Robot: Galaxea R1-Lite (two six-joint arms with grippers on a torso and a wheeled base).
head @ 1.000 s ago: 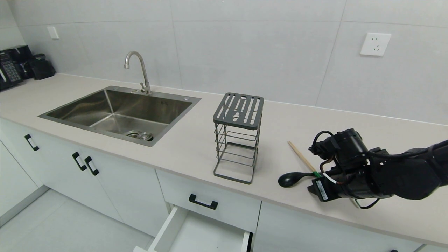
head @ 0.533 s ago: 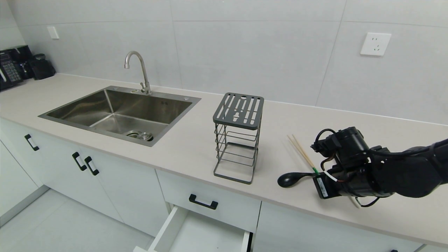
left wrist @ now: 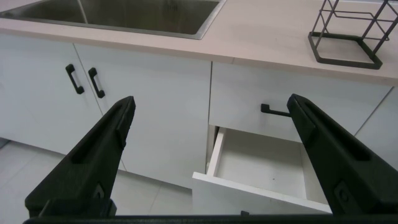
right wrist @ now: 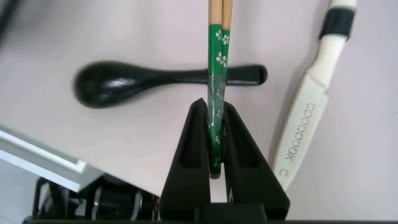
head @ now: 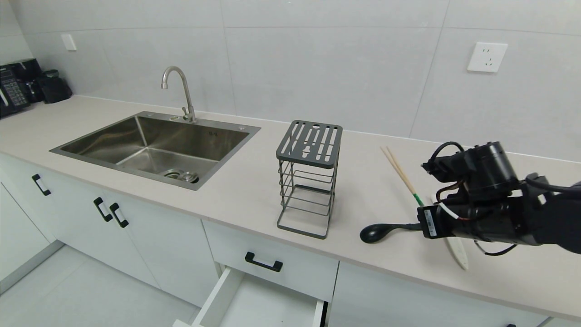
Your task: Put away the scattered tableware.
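My right gripper [right wrist: 214, 134] is shut on a pair of wooden chopsticks [right wrist: 217, 68] with green ends, held above the counter at the right; in the head view the chopsticks [head: 401, 175] slant up and away from the gripper [head: 424, 211]. A black spoon [head: 379, 231] [right wrist: 155, 78] lies on the counter below them, near the front edge. A white knife [head: 456, 252] [right wrist: 311, 99] lies beside the spoon. A dark wire utensil rack [head: 308, 177] stands in the middle of the counter. My left gripper [left wrist: 211, 162] is open, facing the cabinets.
A steel sink [head: 154, 147] with a tap [head: 179, 88] sits at the left. A drawer [head: 254, 304] [left wrist: 267, 171] stands pulled out below the counter under the rack. A wall socket [head: 486, 57] is at the back right. Dark appliances [head: 27, 84] stand at the far left.
My right gripper has risen from the counter with the chopsticks in it. The white knife under the arm has come into sight. Spoon and rack stayed put.
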